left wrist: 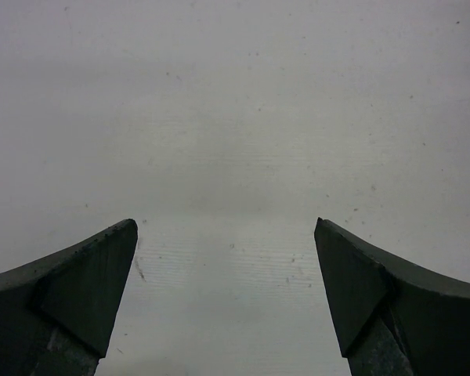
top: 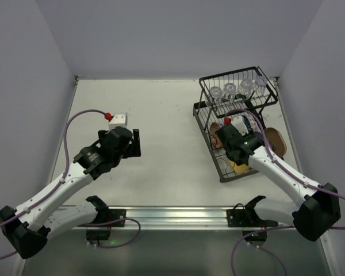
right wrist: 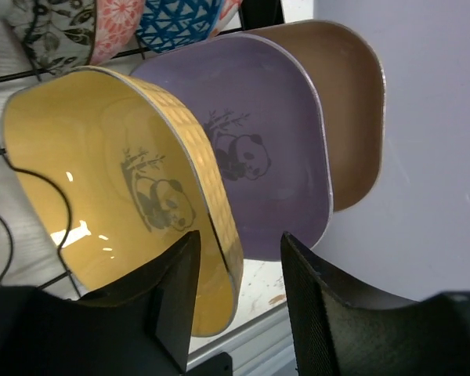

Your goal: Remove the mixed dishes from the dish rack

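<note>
Rack: black wire, two tiers, far right of the table.
Upper basket: four clear glasses in a row.
Lower tray: yellow plate, lavender plate and tan plate on edge, side by side; patterned bowls behind.
Right end effector: partly spread, astride the yellow plate's rim, not yet clamped.
Left end effector: spread wide above the table, well apart from the rack.

Soft even light, faint shadows, small glare on the yellow plate, dim grainy left-wrist view

A robotics lab cell: plain white walls around a white tabletop with a metal mounting rail.
</note>
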You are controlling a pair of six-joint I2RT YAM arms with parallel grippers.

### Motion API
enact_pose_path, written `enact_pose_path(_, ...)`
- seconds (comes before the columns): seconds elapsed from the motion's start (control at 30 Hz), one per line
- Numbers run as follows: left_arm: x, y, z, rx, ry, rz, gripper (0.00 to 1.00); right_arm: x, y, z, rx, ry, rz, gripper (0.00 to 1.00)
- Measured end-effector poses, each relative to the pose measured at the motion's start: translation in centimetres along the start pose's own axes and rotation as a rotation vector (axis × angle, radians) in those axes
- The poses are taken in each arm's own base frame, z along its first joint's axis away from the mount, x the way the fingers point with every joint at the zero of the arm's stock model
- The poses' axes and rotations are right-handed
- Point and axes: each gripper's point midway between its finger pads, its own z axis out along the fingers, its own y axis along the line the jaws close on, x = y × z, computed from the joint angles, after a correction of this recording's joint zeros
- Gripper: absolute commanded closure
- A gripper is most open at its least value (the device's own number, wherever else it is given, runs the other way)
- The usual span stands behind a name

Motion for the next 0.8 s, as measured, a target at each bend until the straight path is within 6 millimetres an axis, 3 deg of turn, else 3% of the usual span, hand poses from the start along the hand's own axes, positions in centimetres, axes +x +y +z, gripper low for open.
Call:
enact_pose_path(0.13,0.2,1.4,0.1,-0.013,-0.003,0.007,0.00,-0.1,-0.1,0.5,0.034,-0.009,-0.027,0.53)
enact_pose_path(0.2,-0.4,1.4,-0.5,0.009,-0.033,0.001,0.00,-0.5,-0.2,0.7,0.047,-0.019,-0.037,0.66)
enact_pose_path(0.33,-0.9,0.9,-0.7,0.039,-0.049,-0.001,0.00,-0.7,0.2,1.2,0.074,-0.010,-0.071,0.74)
enact_pose_path(0.8,-1.0,0.5,-1.0,0.079,-0.060,0.007,0.00,-0.4,0.6,1.4,0.150,0.023,-0.175,0.94)
